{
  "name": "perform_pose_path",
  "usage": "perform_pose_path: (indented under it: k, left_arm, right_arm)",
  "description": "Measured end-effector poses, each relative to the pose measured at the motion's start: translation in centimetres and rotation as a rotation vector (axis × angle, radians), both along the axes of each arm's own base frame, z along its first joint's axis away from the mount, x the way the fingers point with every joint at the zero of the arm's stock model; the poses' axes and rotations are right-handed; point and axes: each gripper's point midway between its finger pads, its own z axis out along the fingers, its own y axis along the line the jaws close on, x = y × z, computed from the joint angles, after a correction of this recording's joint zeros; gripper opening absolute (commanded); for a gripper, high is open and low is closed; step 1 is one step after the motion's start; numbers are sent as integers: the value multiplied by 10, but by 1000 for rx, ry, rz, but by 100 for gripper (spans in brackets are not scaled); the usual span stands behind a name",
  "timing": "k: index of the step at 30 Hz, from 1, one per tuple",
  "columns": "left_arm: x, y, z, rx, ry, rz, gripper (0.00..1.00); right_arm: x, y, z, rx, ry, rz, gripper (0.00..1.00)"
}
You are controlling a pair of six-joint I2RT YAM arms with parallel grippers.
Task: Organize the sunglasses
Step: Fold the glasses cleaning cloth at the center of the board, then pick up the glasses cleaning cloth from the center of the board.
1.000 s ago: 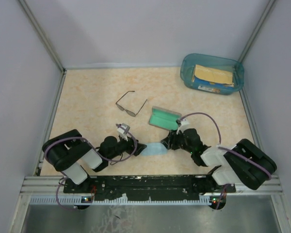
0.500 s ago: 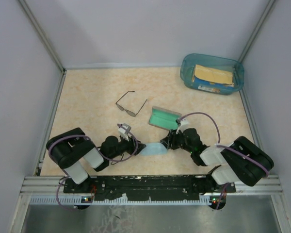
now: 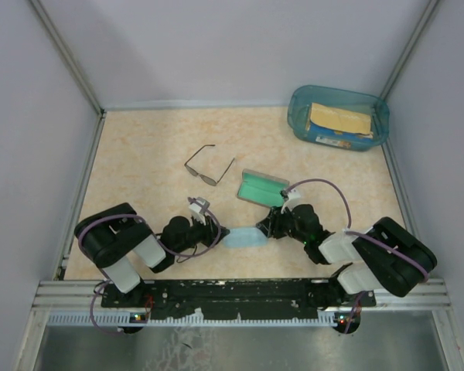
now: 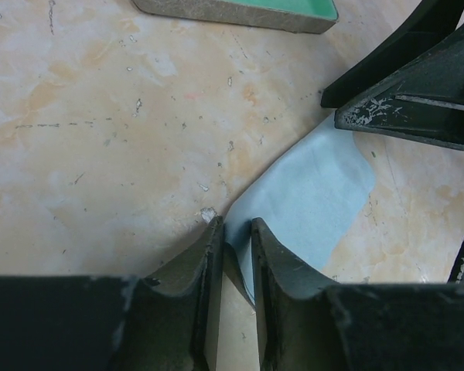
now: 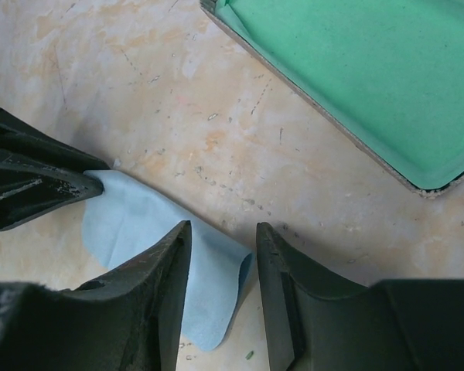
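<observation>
The sunglasses [image 3: 209,166], a thin dark wire pair, lie unfolded on the table behind both arms, untouched. The light blue cloth [image 3: 243,238] lies flat between the two grippers. My left gripper [image 4: 237,226] has closed to a narrow slit on the cloth's [image 4: 309,193] near corner, which stands up between its fingers. My right gripper [image 5: 223,228] is open and straddles the opposite corner of the cloth [image 5: 139,216], with a fold curling up between its fingers. The open grey case [image 3: 261,188] with green lining lies just behind the cloth.
A teal plastic bin [image 3: 339,116] holding a yellow packet sits at the back right. The case's edge [image 4: 240,9] lies close ahead of the left fingers, and its green inside [image 5: 356,77] lies ahead of the right ones. Walls close in the table on three sides.
The left gripper's jaws have narrowed a lot around the cloth's corner. The right jaws have closed slightly. Both arms and the cloth stay roughly where they were.
</observation>
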Motion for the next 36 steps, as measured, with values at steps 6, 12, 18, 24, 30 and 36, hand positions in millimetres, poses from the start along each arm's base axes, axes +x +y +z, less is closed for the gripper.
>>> perform_pose_path:
  k: [6, 12, 18, 24, 30, 36]
  left_arm:
    - [1, -1, -1, 8, 6, 1, 18]
    - [2, -1, -3, 14, 11, 5, 14]
    - [3, 0, -3, 18, 11, 12, 8]
    - [4, -1, -4, 21, 13, 15, 0]
    - [7, -3, -3, 25, 15, 16, 0]
    - [14, -8, 0, 35, 0, 20, 0]
  right_arm:
    - [-1, -1, -2, -6, 9, 1, 30]
    - [-3, -1, -4, -9, 16, 4, 25]
    - [-3, -2, -5, -13, 21, 4, 12]
    - [-3, -2, -4, -11, 17, 3, 0]
    - [-4, -1, -3, -8, 17, 7, 0]
    - [-3, -2, 3, 12, -16, 0, 0]
